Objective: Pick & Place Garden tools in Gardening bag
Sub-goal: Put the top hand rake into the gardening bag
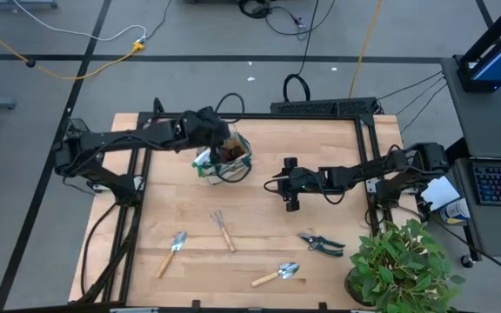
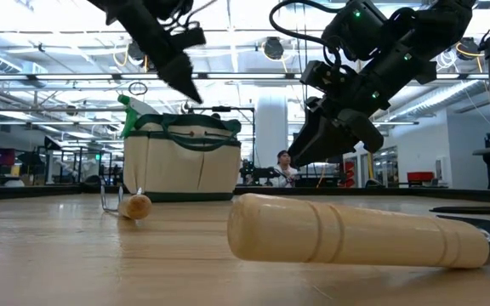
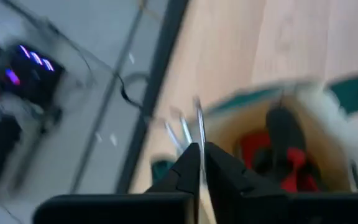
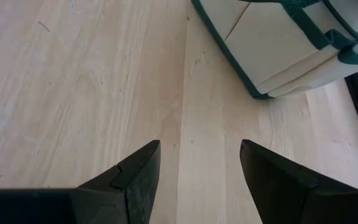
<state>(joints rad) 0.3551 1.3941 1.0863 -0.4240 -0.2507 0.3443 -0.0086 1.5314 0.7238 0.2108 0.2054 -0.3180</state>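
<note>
Left tool (image 1: pixel 224 139) over bag (image 1: pixel 233 165), fingers nearly together on thin metal tines (image 3: pixel 188 127); right tool (image 4: pixel 197 171) wide, empty, low over tabletop (image 1: pixel 259 209) beside bag.

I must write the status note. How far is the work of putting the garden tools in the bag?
Partly done. The gardening bag already holds red and black items. The left gripper hovers over the bag, fingers nearly together on a thin metal fork. Left on the table: a trowel, a hand fork, a second trowel and the pruning shears. The right gripper waits open and empty.
</note>
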